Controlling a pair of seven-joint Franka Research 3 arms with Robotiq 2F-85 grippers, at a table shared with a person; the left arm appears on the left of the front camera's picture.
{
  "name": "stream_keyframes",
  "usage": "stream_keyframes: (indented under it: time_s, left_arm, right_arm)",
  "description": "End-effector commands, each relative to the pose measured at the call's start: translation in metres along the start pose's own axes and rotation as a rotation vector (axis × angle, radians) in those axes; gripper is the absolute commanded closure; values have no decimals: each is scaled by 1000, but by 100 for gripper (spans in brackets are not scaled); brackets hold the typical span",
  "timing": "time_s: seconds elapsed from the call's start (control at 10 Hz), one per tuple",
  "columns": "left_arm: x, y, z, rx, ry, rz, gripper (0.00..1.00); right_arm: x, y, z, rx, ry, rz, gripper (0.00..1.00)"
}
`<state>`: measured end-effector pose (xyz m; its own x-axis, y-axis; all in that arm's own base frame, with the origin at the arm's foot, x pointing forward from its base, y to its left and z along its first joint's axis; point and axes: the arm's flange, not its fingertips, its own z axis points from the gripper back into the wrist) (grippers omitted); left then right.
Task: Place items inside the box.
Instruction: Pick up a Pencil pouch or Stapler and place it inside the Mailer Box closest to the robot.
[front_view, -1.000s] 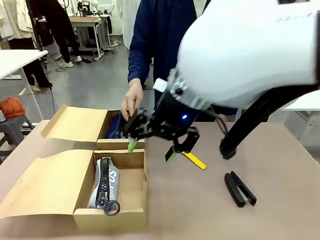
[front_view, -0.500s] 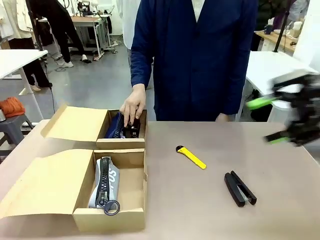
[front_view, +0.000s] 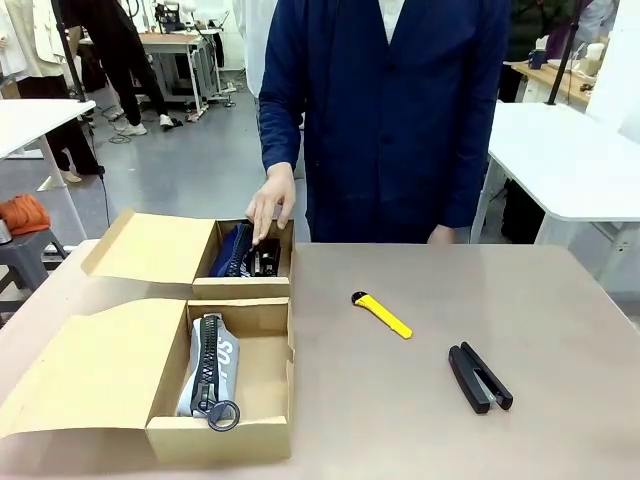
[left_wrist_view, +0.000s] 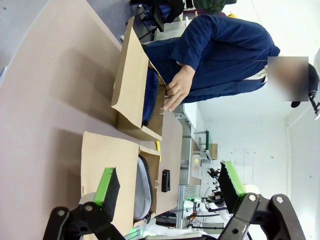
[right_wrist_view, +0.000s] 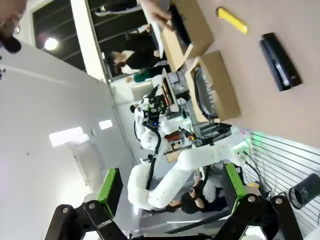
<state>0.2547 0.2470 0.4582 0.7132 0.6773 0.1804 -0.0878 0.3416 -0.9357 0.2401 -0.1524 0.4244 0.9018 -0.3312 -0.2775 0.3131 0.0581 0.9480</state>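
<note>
- We are seeing left gripper (left_wrist_view: 167, 175) and right gripper (right_wrist_view: 170, 172) spread wide, empty
- Grey zip pouch (front_view: 208, 362) is lying in the near box (front_view: 220, 440), navy zip pouch (front_view: 232, 250) in the far box (front_view: 240, 288) under a person's hand (front_view: 270, 205), beyond the left jaws
- Yellow utility knife (front_view: 381, 314) and long black stapler (front_view: 480, 377) are waiting unpacked, well beyond the right jaws
- White print on the grey zip pouch is proving unreadable

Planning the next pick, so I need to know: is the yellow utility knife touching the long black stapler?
Apart. The front view shows bare table between the yellow utility knife and the long black stapler.
</note>
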Motion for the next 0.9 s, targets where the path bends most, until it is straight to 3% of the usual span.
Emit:
stream_keyframes:
  time_s: [0.0, 0.8]
  left_arm:
    - [-1, 0, -1, -18, -5, -14, 0]
    - [-1, 0, -1, -18, -5, -14, 0]
  right_arm:
    - [-15, 30, -8, -10, 14, 31, 0]
    - [-15, 30, -8, -10, 14, 31, 0]
